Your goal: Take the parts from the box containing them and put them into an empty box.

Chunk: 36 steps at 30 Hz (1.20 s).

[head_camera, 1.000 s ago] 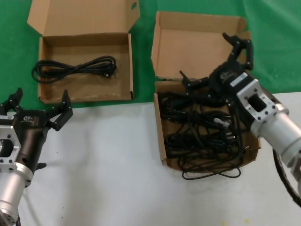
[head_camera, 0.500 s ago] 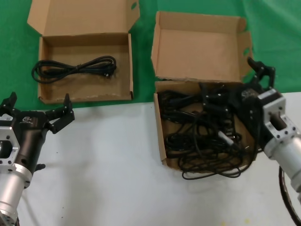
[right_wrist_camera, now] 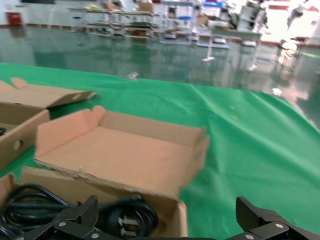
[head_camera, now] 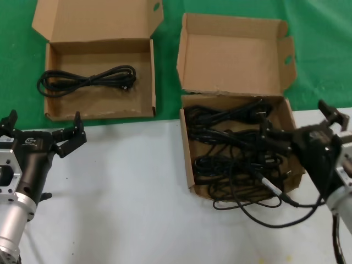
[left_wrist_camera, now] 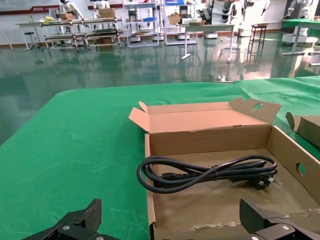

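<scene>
The parts (head_camera: 234,157) lie as a tangle of black cables in the nearly square box (head_camera: 188,165), whose tall lid (head_camera: 234,55) stands open. One cable loop hangs over its front wall onto the table. My right gripper (head_camera: 300,124) hovers open at that box's right wall, holding nothing. The right wrist view shows its open gripper (right_wrist_camera: 167,220) over the box corner, with a plug (right_wrist_camera: 125,217) just inside. The wide low box (head_camera: 99,113) at the back left holds one looped cable (head_camera: 88,78). My left gripper (head_camera: 43,125) waits open in front of it; the left wrist view shows that cable (left_wrist_camera: 210,172).
A thin cable with a silver tip (head_camera: 269,184) trails from my right arm across the box front and loops onto the white table (head_camera: 121,192). Green cloth (head_camera: 16,66) covers the surface behind both boxes. The wide box's lid (head_camera: 93,19) lies folded back.
My right gripper has drawn back from over the rear of the square box to its right wall, still open and empty. The silver-tipped cable now loops onto the table. The left gripper barely moved.
</scene>
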### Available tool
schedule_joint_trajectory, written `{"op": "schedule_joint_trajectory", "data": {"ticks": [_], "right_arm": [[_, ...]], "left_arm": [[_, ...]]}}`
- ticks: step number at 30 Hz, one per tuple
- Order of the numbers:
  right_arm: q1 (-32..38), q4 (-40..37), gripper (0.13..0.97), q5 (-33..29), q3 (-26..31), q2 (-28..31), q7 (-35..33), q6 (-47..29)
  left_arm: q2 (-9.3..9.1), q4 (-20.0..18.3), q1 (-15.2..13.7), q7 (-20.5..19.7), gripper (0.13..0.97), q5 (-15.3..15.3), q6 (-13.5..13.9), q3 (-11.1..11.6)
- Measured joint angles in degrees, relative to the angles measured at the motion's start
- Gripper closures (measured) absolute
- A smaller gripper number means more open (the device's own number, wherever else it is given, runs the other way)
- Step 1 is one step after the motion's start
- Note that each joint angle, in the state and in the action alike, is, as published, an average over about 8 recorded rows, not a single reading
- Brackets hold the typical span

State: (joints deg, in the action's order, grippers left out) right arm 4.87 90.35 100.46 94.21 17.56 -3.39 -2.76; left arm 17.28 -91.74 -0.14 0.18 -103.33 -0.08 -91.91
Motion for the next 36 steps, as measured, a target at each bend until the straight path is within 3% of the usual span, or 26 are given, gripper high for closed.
{"op": "schedule_joint_trajectory", "data": {"ticks": [9, 36], "right_arm": [[-3.3, 0.9, 0.129, 1.8, -1.7, -0.3, 2.3, 1.9], [-3.5, 0.9, 0.129, 1.9, -1.8, -0.3, 2.4, 2.0]], "left_arm": [[-0.06, 0.0, 0.1, -0.1, 0.132, 0.1, 0.1, 0.2], [-0.06, 0.0, 0.1, -0.1, 0.132, 0.1, 0.1, 0.2]]}}
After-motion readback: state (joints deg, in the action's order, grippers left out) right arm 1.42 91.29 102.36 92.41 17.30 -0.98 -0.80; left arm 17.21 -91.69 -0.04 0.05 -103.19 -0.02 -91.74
